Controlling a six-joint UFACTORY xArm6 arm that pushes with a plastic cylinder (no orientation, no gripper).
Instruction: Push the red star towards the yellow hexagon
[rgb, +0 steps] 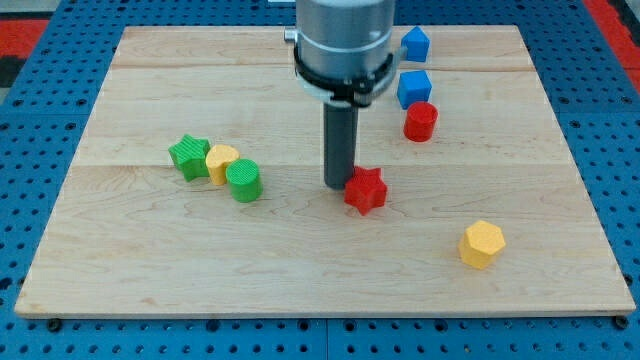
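Yellow hexagon (482, 243), red star (366, 190), upright rod, my tip (338, 186) touching

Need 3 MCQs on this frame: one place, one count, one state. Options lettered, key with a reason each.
1. Where is the yellow hexagon relative to the red star?
A. view's lower right
B. view's upper left
C. directly above

2. How many blue blocks are on the board?
A. one
B. two
C. four

3. My tip is:
A. at the red star's left edge
B. among the green blocks
C. out of view

Key:
1 A: the hexagon lies below and right of the star.
2 B: two blue blocks sit near the top.
3 A: the rod ends right beside the star's left side.
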